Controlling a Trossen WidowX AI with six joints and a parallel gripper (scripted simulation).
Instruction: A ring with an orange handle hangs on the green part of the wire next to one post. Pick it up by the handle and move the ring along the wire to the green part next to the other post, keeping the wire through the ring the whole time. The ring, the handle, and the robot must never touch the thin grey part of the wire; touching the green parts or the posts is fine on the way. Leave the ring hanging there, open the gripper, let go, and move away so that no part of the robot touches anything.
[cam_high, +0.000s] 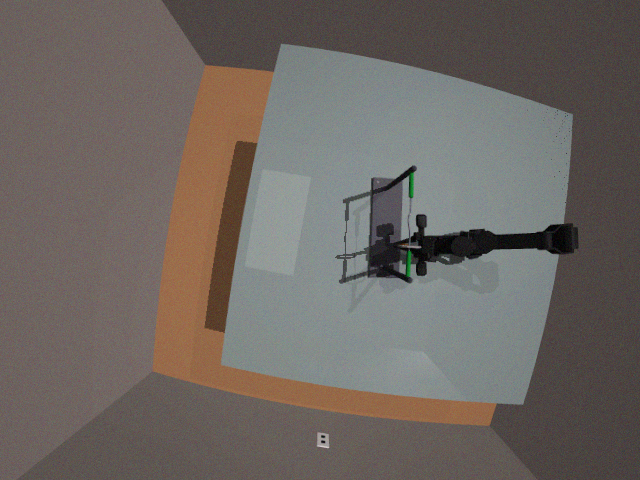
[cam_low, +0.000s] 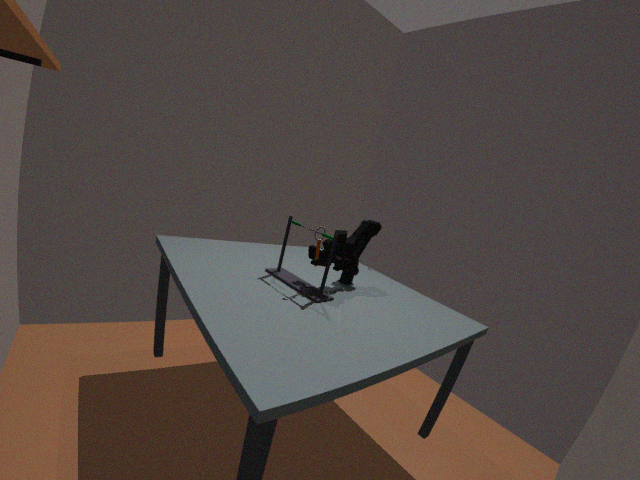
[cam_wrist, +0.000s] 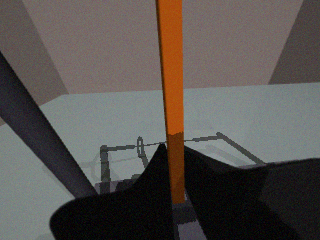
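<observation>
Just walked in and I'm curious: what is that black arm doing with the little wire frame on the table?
The gripper is shut on the orange handle of a ring threaded on a wire strung between two posts. The ring sits by the green part beside one post; the other green part lies at the far end of the wire.

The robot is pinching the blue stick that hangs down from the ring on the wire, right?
Not quite: the stick is orange, not blue. The wrist view shows the gripper shut on the orange handle, and the exterior view shows it hanging from the ring on the wire.
</observation>
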